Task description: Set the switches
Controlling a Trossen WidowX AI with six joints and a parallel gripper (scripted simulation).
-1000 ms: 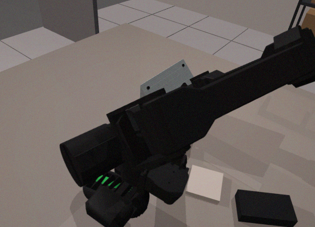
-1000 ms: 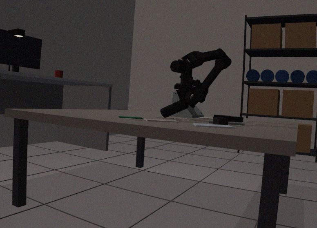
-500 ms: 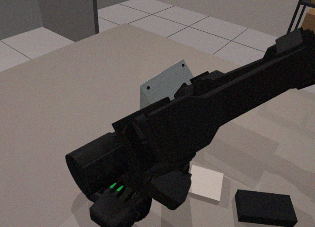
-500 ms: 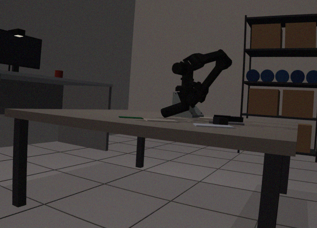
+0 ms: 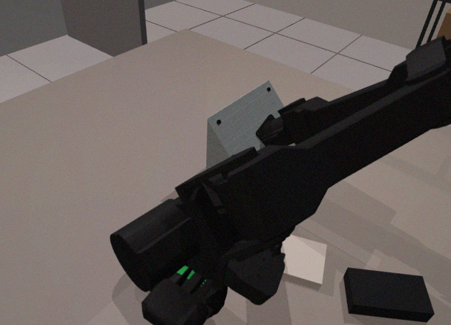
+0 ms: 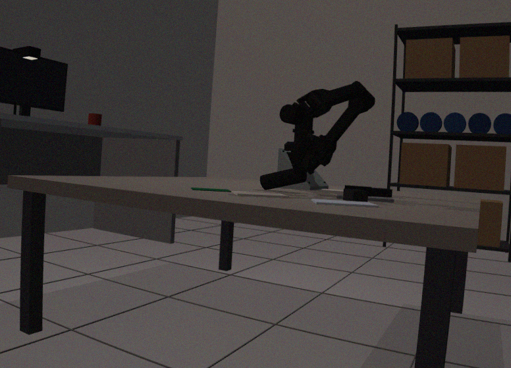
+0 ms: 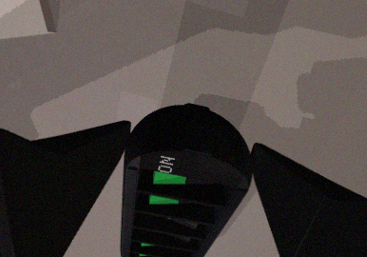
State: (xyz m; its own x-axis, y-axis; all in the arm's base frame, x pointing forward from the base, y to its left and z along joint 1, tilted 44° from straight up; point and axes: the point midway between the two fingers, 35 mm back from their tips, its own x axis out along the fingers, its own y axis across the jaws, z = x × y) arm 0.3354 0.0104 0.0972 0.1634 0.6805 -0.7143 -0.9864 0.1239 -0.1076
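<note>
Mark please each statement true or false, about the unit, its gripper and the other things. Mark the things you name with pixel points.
1. The gripper [image 5: 210, 289] [image 6: 301, 174] [image 7: 191, 139] has the controller unit [image 5: 185, 272] [image 6: 279, 179] [image 7: 190, 121] between its fingers. True.
2. The controller unit sits flat on its base. False: it is tilted.
3. The wrist view shows green on some switches [image 7: 168, 178]. True.
4. The pale square block [image 5: 305, 263] lies on the black block [image 5: 387, 295]. False: they lie apart.
5. A red cylinder [image 6: 94, 119] stands on the desk [image 6: 136, 132]. True.
</note>
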